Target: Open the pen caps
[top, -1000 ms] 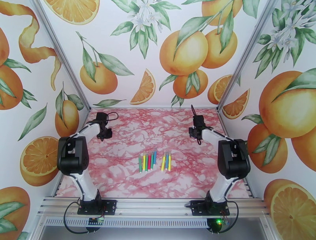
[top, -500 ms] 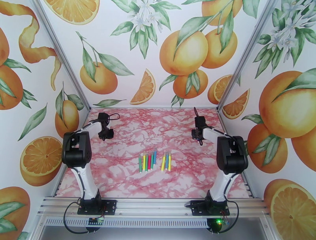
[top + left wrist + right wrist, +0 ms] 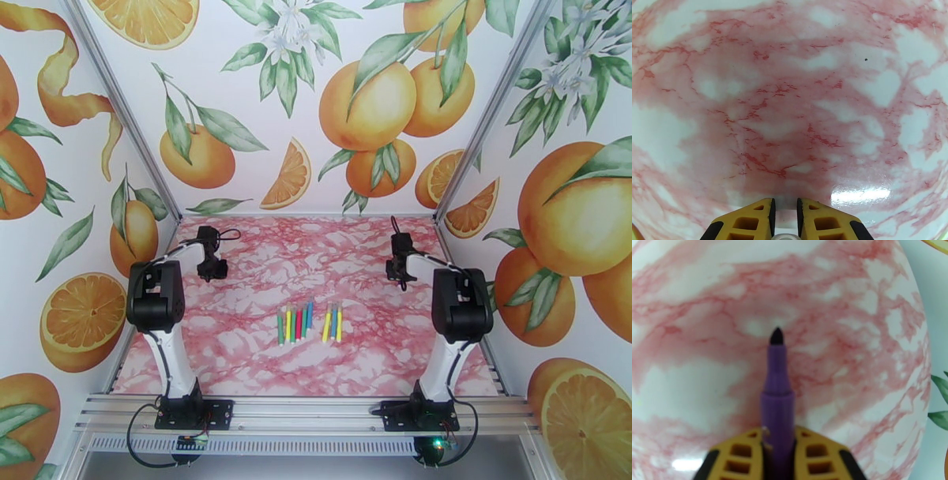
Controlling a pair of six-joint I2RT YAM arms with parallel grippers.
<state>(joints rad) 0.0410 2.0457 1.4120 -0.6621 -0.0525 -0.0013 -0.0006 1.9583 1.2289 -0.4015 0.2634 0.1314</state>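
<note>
**Pen caps (image 3: pixel 310 306): light, slick and small, one pen bared in the right fingers**

Pen caps sit on a row of thin coloured pens (image 3: pixel 308 322) lying side by side near the middle of the table (image 3: pixel 253 347), green, yellow, red and blue among them. From above we cannot tell cap from barrel, nor which end carries the cap.

Over the far right of the table, the right fingers (image 3: pixel 811 445) are clenched on a purple pen (image 3: pixel 777 398). Its barrel points away from the wrist and its dark tip (image 3: pixel 776 336) is bare, so we judge this pen's cap to be off.

Over the far left of the table, the left fingers (image 3: pixel 762 209) stand slightly parted. Bare table shows through the narrow gap and a small pale rounded thing lies between the fingers.

We expect these pens to be very light, stiff plastic, smooth enough to slip or roll under a loose pinch. The caps probably hold by friction. The sound grip, in our view, is one pair of fingers across the barrel at mid-length and the other across the cap, pulling straight along the pen's axis. A sideways tug could bend the nib or flick the pen away.

We can read no brand, label or writing on the purple barrel, and the pens in the row are too small to show any.
</note>
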